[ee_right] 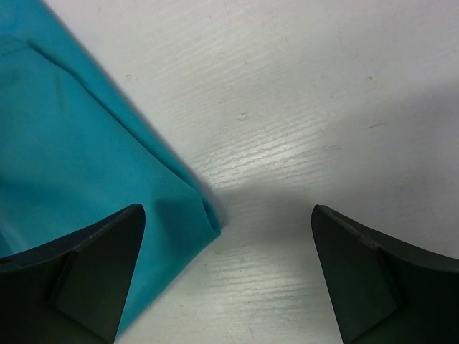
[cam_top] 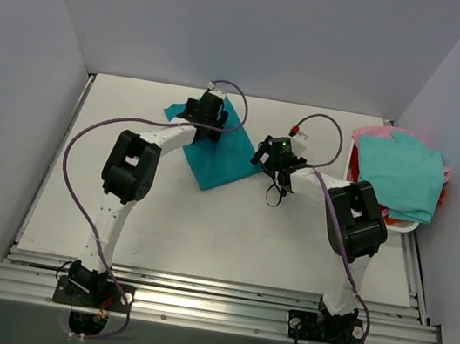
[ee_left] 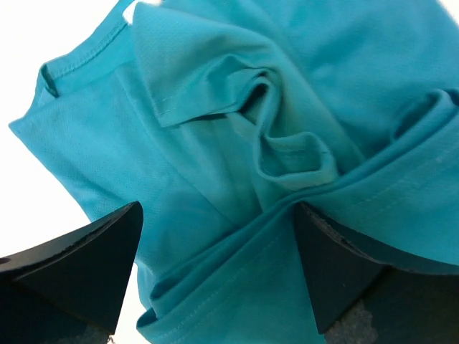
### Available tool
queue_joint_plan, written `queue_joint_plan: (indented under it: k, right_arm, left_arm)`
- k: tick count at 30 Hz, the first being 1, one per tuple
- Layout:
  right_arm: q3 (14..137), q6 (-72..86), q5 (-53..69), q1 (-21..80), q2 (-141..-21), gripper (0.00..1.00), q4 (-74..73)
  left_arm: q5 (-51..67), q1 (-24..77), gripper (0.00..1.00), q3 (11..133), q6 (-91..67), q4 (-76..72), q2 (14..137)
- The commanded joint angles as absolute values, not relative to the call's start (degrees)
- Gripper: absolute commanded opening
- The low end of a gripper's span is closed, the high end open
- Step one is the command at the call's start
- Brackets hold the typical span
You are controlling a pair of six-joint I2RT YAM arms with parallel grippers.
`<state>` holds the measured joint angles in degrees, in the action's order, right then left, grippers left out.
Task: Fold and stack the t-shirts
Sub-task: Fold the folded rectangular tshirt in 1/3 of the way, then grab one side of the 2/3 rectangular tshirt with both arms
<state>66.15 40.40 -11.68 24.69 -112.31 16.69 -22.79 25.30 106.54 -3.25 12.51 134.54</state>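
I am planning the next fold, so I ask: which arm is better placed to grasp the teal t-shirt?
Probably left. The left end effector, open, hangs over the teal t-shirt, wrinkled folds between its fingers. The right end effector, also open, is mostly over bare table at the shirt's edge.

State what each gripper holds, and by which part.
Nothing. The left gripper stands open over bunched folds of the teal t-shirt; the right gripper open beside its edge.
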Motion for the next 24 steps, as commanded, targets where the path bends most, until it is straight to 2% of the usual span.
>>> queue_joint_plan:
  k: [1, 4, 9, 19, 24]
  right_arm:
    - [68.0, 39.8, -11.5, 24.2, -112.9, 0.96, 17.3]
    - [68.0, 39.7, -11.5, 24.2, -112.9, 0.96, 17.3]
    - [67.9, 39.9, -11.5, 24.2, -112.5, 0.96, 17.1]
    - [69.0, 39.6, -10.9, 24.2, -110.1, 0.96, 17.0]
    - [71.2, 39.6, -7.6, 24.3, -111.5, 0.95, 19.1]
  left_arm:
    - [-19.0, 21.8, 0.97, 112.4, -7.3, 14.5, 136.1]
    - [-18.5, 20.4, 0.97, 113.7, -9.2, 15.1, 135.3]
    - [-20.8, 18.5, 0.96, 108.7, -12.9, 12.3, 125.5]
    - [-21.4, 18.3, 0.94, 88.8, -18.7, 8.3, 102.0]
    - [-17.6, 18.9, 0.94, 76.7, -29.8, 7.1, 92.5]
